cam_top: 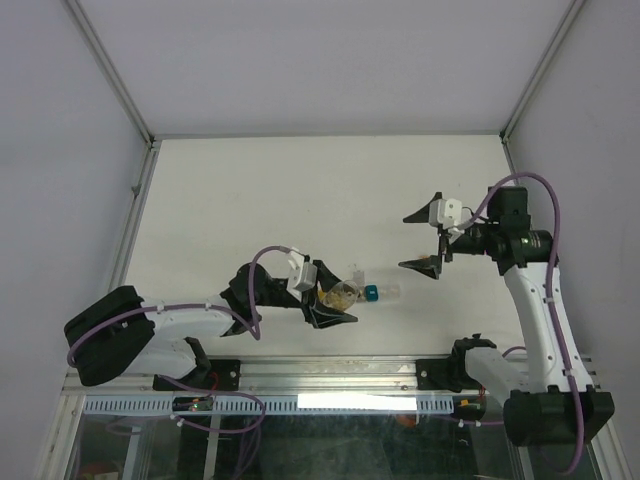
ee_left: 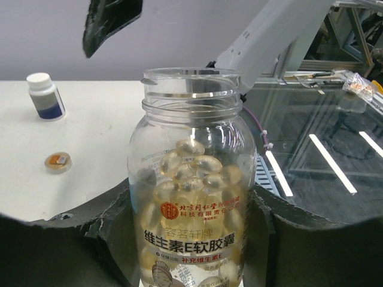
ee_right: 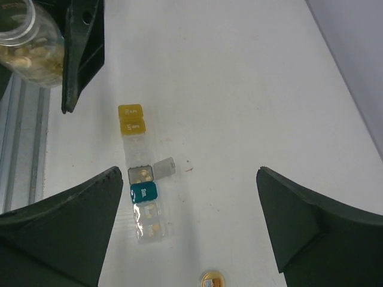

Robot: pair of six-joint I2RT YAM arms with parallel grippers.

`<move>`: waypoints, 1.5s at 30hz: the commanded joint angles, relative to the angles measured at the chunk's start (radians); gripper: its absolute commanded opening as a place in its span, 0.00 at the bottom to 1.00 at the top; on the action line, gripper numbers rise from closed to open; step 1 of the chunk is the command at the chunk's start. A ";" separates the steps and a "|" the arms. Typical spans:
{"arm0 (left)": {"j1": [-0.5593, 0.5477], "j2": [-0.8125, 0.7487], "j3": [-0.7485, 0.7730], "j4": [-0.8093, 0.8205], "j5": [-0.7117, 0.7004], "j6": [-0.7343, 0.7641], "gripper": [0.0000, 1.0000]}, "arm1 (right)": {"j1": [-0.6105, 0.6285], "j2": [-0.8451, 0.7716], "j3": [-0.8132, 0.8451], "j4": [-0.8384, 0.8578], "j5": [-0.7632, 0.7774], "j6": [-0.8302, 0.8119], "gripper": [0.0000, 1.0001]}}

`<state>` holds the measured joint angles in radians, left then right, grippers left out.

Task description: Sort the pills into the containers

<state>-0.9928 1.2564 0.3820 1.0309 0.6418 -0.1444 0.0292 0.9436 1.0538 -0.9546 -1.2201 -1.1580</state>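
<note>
My left gripper (cam_top: pixel 335 300) is shut on a clear, uncapped bottle (ee_left: pixel 191 197) of yellowish pills (ee_left: pixel 194 173), held between both black fingers. The same bottle (ee_right: pixel 27 42) shows at the top left of the right wrist view, beside a left finger (ee_right: pixel 81 54). The containers (ee_right: pixel 142 173) lie in a short row on the white table: yellow cells (ee_right: pixel 131 118), a grey cell (ee_right: pixel 141 174) with its lid flipped open and pills inside, a shut teal cell (ee_right: pixel 143 192), and clear cells (ee_right: pixel 149 218) holding pills. My right gripper (ee_right: pixel 188 209) hangs open above the row, holding nothing.
A small white bottle with a blue label (ee_left: pixel 45 95) stands on the table, and a round gold cap (ee_right: pixel 212 279) lies near the row of cells. The table's metal front rail (cam_top: pixel 330 375) runs just in front of the left gripper. Side frame rails (cam_top: pixel 130 215) border the table.
</note>
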 commanded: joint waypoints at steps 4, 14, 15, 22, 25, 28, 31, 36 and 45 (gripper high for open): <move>0.032 0.109 0.086 0.111 0.043 -0.020 0.00 | 0.005 0.109 -0.082 0.049 0.082 -0.091 0.96; 0.049 0.134 0.117 0.055 0.056 0.074 0.00 | 0.000 0.208 -0.034 -0.015 0.202 -0.203 0.99; 0.053 0.135 0.121 0.049 0.057 0.075 0.00 | -0.002 0.220 -0.040 0.009 0.236 -0.200 0.99; 0.111 0.134 0.179 -0.010 0.158 0.067 0.00 | -0.166 0.452 0.039 -0.128 0.292 -0.453 0.96; 0.138 0.133 0.198 -0.030 0.180 0.083 0.00 | -0.199 0.560 0.086 -0.205 0.347 -0.565 0.92; 0.146 0.130 0.199 -0.052 0.158 0.133 0.00 | -0.202 0.586 0.035 -0.103 0.412 -0.574 0.92; 0.145 0.134 0.201 -0.080 0.119 0.170 0.00 | -0.202 0.614 0.004 -0.014 0.452 -0.573 0.92; 0.146 0.150 0.183 -0.045 0.109 0.176 0.00 | -0.188 0.672 0.004 0.034 0.477 -0.583 0.91; 0.146 0.156 0.164 -0.078 0.071 0.220 0.00 | -0.103 0.718 -0.036 0.109 0.542 -0.529 0.83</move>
<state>-0.8497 1.4220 0.5468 0.9211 0.7326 0.0254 -0.0967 1.6558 1.0229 -0.8944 -0.6983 -1.7004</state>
